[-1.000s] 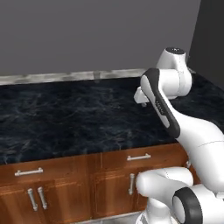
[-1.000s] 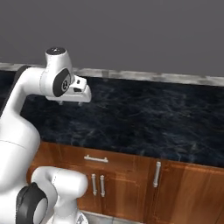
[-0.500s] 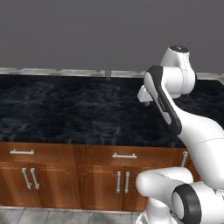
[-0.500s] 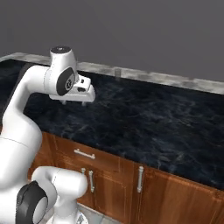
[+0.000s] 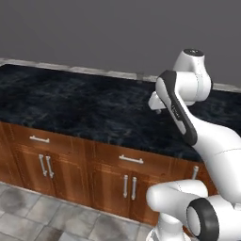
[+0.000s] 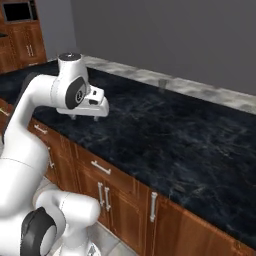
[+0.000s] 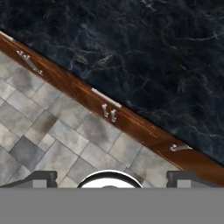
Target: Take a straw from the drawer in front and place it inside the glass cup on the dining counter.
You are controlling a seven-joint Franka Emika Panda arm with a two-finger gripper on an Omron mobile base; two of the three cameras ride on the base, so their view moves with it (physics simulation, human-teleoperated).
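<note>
Jaws spread, empty. Risks grabbing vertical door handles instead of wide reddish-brown wooden drawer (image 5: 131, 160); tiny clear glass cup (image 6: 162, 83) easily toppled.

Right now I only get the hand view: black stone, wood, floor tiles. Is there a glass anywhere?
Observer: Yes. A glass cup stands at the far edge of the dining counter, by the pale strip along the wall.
Operator: And where is the hand itself?
Observer: The gripper hangs open above the floor just in front of the counter, touching nothing.
Operator: Is a drawer pulled out?
Observer: No. The drawer below the arm sits shut, flush with the wood front.
</note>
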